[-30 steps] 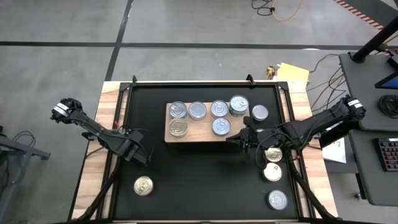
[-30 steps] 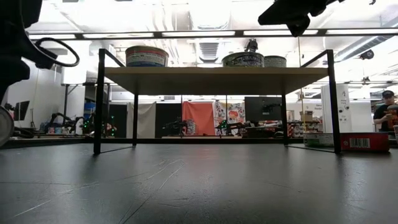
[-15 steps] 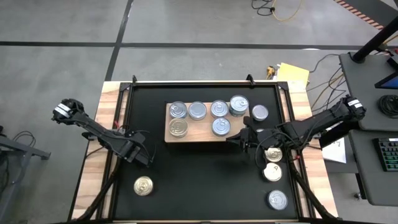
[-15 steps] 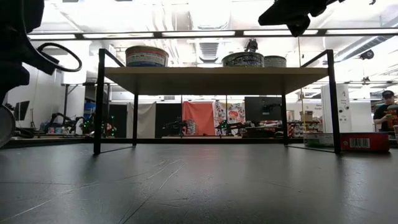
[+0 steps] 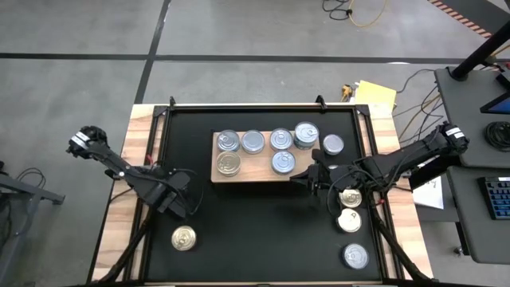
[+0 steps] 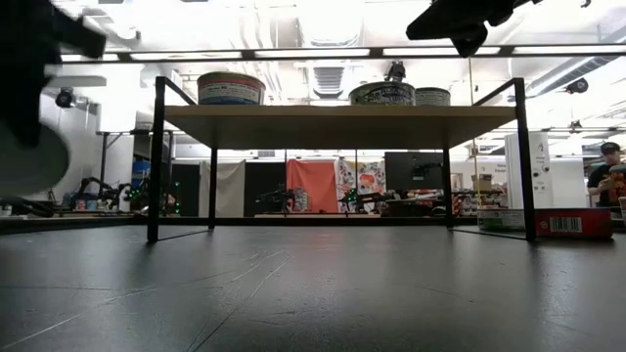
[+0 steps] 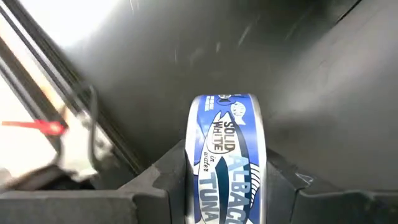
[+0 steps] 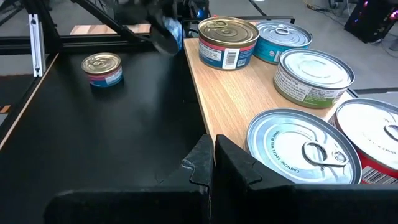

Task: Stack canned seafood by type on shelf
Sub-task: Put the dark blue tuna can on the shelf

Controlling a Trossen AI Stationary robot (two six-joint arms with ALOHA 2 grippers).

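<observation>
A round tin with a blue tuna label (image 7: pixel 227 143) stands on edge between the fingers of my left gripper (image 5: pixel 182 204), over the black mat's left side. In the low view its round face (image 6: pixel 24 161) shows blurred at the left. The light-wood shelf (image 5: pixel 263 174) carries several tins, resting flat on their bottoms. My right gripper (image 5: pixel 299 177) hangs shut, holding nothing, over the shelf's near right corner and also shows in the low view (image 6: pixel 460 29). A gold-lidded tin (image 5: pixel 183 237) rests on the mat near the left gripper. My left gripper pinches the tin by its two flat faces (image 7: pixel 193 168), one finger (image 7: pixel 165 180) on each. The fingers come steeply from above. The tin is held on edge with its blue side label toward the wrist camera, lifted clear of the mat.
Three tins (image 5: pixel 351 197) (image 5: pixel 349 221) (image 5: pixel 355 256) lie on the mat's right side and one (image 5: pixel 333 144) beside the shelf's right end. The mat (image 5: pixel 255 231) is bare between the shelf and its near edge. A person (image 6: pixel 611 171) is far off in the room.
My left gripper has risen and turned a little with the tin. In the low view the tin's round face stands higher and larger at the left than it did a second ago.
</observation>
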